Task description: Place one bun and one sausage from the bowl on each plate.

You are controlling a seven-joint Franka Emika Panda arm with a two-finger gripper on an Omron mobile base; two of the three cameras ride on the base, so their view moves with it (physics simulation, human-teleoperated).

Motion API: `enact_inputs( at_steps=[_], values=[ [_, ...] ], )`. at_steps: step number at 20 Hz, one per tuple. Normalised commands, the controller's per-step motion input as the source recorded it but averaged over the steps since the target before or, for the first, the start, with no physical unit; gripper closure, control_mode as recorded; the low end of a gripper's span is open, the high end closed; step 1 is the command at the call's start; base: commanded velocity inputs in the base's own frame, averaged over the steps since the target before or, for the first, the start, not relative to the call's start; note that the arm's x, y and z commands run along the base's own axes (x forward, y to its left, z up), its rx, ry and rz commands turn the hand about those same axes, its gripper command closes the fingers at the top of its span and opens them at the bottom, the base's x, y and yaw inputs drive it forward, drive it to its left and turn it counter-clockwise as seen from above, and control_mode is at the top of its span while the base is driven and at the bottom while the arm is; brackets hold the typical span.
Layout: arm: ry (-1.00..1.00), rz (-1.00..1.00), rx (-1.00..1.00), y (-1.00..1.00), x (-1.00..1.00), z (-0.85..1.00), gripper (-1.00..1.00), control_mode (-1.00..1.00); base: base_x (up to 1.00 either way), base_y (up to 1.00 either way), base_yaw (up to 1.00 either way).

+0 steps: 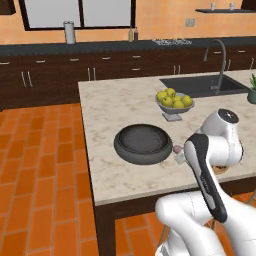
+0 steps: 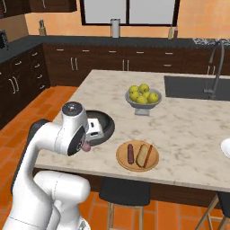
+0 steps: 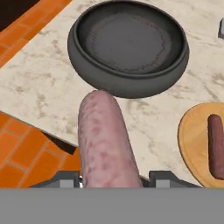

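My gripper (image 3: 111,179) is shut on the pinkish sausage (image 3: 104,140), which sticks out ahead of the fingers above the counter's front edge. Just beyond it the dark grey-black bowl (image 3: 127,43) sits empty. In the right base view the gripper (image 2: 85,144) hangs at the bowl's (image 2: 106,126) near side, with the sausage tip (image 2: 84,147) showing below the hand. To the right the tan wood plate (image 2: 121,162) holds the dark reddish-brown sausage (image 2: 130,153) and a bun (image 2: 143,155). Only an edge of the white plate (image 2: 226,147) shows at the far right. The second bun is out of view.
A pale grey bowl of yellow-green fruit (image 2: 143,98) stands behind the dark bowl. The sink (image 2: 193,87) with its faucet (image 2: 215,67) lies at the back right of the marble island. A dark stool (image 2: 126,191) sits under the front edge. Orange tile floor lies to the left.
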Motion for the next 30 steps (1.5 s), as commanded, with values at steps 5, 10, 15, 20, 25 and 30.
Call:
enact_inputs(
  at_steps=[5,10,15,20,25,30],
  values=[
    [-0.02,0.09,-0.08,-0.12,-0.63,-0.09,1.00,-1.00,0.00,0.00,0.00],
    [0.09,0.07,-0.19,0.13,0.00,-0.05,1.00,-1.00,0.00,0.00,0.00],
    [0.00,0.01,0.00,0.01,0.00,-0.01,1.00,-1.00,0.00,0.00,0.00],
    [0.00,0.00,0.00,0.00,-0.09,0.00,1.00,1.00,-0.19,-0.09,-0.02],
    [0.00,0.00,0.00,0.00,0.00,0.00,1.00,1.00,-0.32,-0.59,-0.07],
    [0.00,0.00,0.00,0.00,0.00,0.00,1.00,1.00,0.11,-1.00,0.00]
  ],
)
